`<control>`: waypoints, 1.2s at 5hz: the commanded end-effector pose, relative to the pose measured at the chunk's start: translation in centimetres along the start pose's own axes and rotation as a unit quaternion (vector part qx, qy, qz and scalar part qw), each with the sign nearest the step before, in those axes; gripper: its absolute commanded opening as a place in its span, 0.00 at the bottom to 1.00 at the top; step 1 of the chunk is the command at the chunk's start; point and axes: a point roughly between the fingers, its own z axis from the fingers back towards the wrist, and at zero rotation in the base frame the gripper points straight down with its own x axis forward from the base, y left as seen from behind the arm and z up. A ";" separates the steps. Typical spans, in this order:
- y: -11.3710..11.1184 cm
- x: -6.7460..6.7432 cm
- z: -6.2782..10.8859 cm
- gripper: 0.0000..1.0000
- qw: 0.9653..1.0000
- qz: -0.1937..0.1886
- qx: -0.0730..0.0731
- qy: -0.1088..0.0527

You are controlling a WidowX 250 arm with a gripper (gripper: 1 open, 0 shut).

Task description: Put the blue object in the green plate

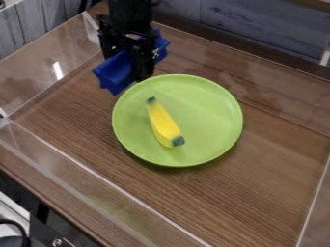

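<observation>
While the fingers (130, 60) grip the blue object (115, 72) aloft at the green plate's (213, 106) far-left rim, lowering and release remain.

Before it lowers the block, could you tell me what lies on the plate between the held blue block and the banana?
Nothing: in the camera view only bare green plate lies between the blue block, held in the pincer, and the banana.

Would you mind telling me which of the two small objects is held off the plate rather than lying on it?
The blue object, gripped in the jaws at the green plate's upper-left edge; the yellow banana-shaped piece lies on the plate.
</observation>
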 end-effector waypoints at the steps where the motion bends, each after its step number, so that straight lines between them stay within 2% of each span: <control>1: -0.2 0.7 2.3 0.00 0.999 -0.011 0.018 -0.041; 2: -0.8 0.9 2.3 0.00 0.998 -0.025 0.017 -0.045; 4: -0.7 1.4 1.5 0.00 0.998 0.025 0.016 -0.057; 6: -0.3 2.0 2.6 0.00 0.998 -0.028 0.014 -0.058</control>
